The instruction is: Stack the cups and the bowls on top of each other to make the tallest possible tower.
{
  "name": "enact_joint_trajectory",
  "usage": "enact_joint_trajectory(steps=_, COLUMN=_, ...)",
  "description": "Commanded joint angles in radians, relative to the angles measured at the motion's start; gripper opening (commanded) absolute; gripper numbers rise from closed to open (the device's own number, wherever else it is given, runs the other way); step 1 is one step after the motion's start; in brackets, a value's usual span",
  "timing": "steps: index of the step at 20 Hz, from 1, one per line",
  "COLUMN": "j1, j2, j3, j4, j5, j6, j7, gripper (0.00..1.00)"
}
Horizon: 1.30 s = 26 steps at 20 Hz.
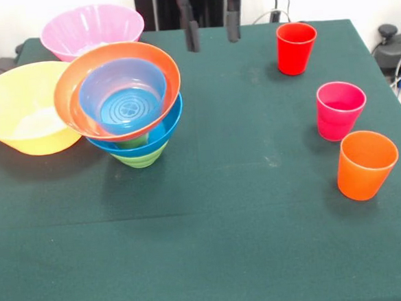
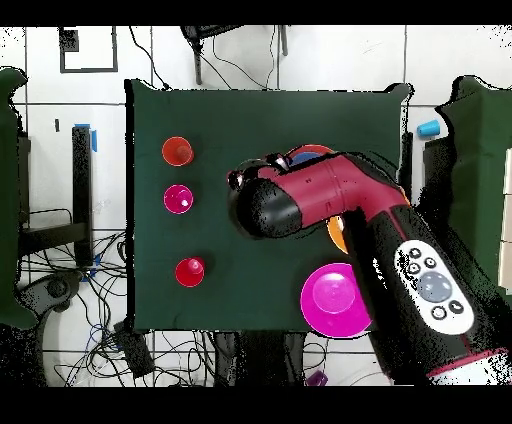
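Four bowls form the tower (image 1: pixel 130 107) at ten o'clock; three cups at three o'clock and two big bowls wait; gripper (image 1: pixel 212 34) hangs open, empty.

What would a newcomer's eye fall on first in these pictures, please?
Probably the tilted tower at the front view's left: small blue bowl in the orange-red bowl, on the wide blue bowl and green bowl. Then three upright cups at the right: red cup, pink cup, orange cup.
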Motion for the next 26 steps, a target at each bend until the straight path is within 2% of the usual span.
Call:
enact_joint_trajectory(steps=1, j1=0.107, j2=0.114, j3=-0.178, j4=-0.076, j5=-0.101, j6=-0.086, j7=0.190, gripper=1.00)
enact_joint_trajectory(steps=8, j1=0.231, j2=0.191, j3=-0.314, j4=-0.137, j5=-0.128, j6=-0.180, j7=0.245, gripper=1.00)
enact_joint_trajectory(steps=13, j1=0.281, j2=0.241, j3=-0.365, j4=-0.144, j5=-0.130, j6=-0.260, j7=0.242, gripper=1.00)
enact_joint_trajectory(steps=16, j1=0.270, j2=0.291, j3=-0.333, j4=-0.139, j5=-0.112, j6=-0.298, j7=0.192, gripper=1.00)
enact_joint_trajectory(steps=18, j1=0.229, j2=0.316, j3=-0.273, j4=-0.112, j5=-0.083, j6=-0.299, j7=0.131, gripper=1.00)
enact_joint_trajectory(steps=21, j1=0.203, j2=0.342, j3=-0.236, j4=-0.090, j5=-0.069, j6=-0.332, j7=0.116, gripper=1.00)
enact_joint_trajectory(steps=26, j1=0.089, j2=0.338, j3=-0.119, j4=-0.036, j5=-0.013, j6=-0.302, j7=0.051, gripper=1.00)
